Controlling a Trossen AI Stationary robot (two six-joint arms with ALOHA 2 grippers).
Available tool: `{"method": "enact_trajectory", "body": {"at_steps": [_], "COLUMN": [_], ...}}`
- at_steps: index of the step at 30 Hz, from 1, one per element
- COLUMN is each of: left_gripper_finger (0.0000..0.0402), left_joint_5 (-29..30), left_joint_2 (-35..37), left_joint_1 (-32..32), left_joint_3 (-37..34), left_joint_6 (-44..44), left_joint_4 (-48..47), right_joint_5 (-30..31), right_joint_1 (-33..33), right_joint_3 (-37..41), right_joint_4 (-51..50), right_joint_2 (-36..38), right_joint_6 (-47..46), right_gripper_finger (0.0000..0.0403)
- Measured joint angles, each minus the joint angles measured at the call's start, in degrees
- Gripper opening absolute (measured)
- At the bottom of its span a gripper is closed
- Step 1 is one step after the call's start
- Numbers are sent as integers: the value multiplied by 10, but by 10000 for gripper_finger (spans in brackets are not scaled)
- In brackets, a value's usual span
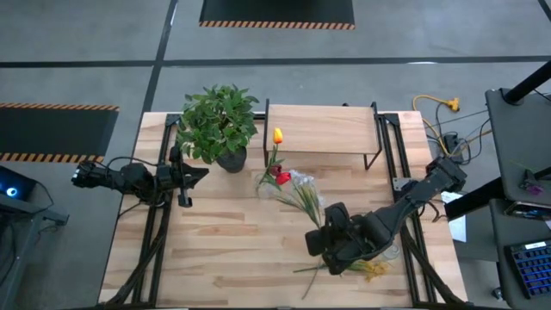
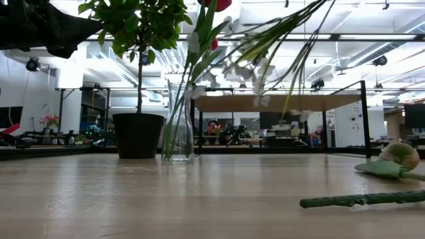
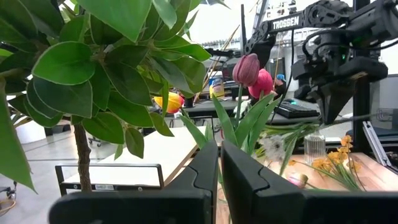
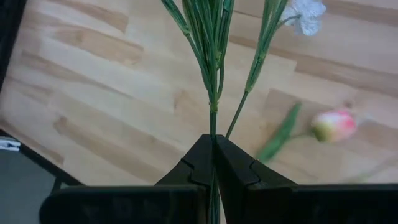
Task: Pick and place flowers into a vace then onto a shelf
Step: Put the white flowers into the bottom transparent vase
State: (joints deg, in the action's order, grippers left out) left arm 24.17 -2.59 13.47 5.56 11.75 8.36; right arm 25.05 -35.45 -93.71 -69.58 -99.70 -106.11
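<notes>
- Two pincers are in view, both with fingers pressed together.
- The right pincer (image 4: 213, 146) is clamped on a thin green sprig stem (image 4: 212, 93), which rises from between its fingers and branches into several green stalks, one ending in a pale white bloom (image 4: 306, 14).
- From above, the right pincer (image 1: 325, 244) hangs over the tabletop (image 1: 224, 250) toward the right front, near small yellow clusters (image 1: 372, 269) lying on the wood.
- A pink bud (image 4: 333, 125) lies flat on the tabletop beyond the held stem.
- The left pincer (image 3: 219, 163) is closed on nothing, its fingers touching; it sits at the tabletop's left side beside the potted plant (image 1: 219, 122).
- A glass vase (image 2: 178, 123) stands on the tabletop just beside the plant's dark pot (image 2: 138, 135), holding tulips (image 1: 277, 155).
- The shelf (image 1: 320, 127) stands at the back of the tabletop; the vase is in front of it, not on it.
</notes>
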Motion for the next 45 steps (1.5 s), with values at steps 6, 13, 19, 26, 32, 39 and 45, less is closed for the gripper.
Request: {"method": "enact_trajectory", "body": {"at_steps": [6, 13, 19, 26, 32, 39, 45], "left_gripper_finger": [4, 4, 4, 4, 4, 4, 4], "left_joint_5": [0, 0, 0, 0, 0, 0, 0], "left_joint_2": [0, 0, 0, 0, 0, 0, 0], "left_joint_1": [0, 0, 0, 0, 0, 0, 0], "left_joint_3": [0, 0, 0, 0, -1, -1, -1], "left_joint_6": [0, 0, 0, 0, 0, 0, 0], "left_joint_4": [0, 0, 0, 0, 0, 0, 3], "right_joint_5": [-27, 102, 252, 285, 304, 411, 443], "right_joint_1": [-19, -55, -89, -97, -109, -138, -141], "right_joint_3": [-73, -126, -83, 22, 131, 265, 376], "right_joint_4": [-103, -206, -204, -204, -205, -159, -16], "right_joint_2": [0, 0, 1, 12, 105, 284, 416], "right_joint_6": [-47, -62, -25, -30, -21, 25, 174], "right_gripper_finger": [8, 8, 8, 8, 8, 8, 8]}}
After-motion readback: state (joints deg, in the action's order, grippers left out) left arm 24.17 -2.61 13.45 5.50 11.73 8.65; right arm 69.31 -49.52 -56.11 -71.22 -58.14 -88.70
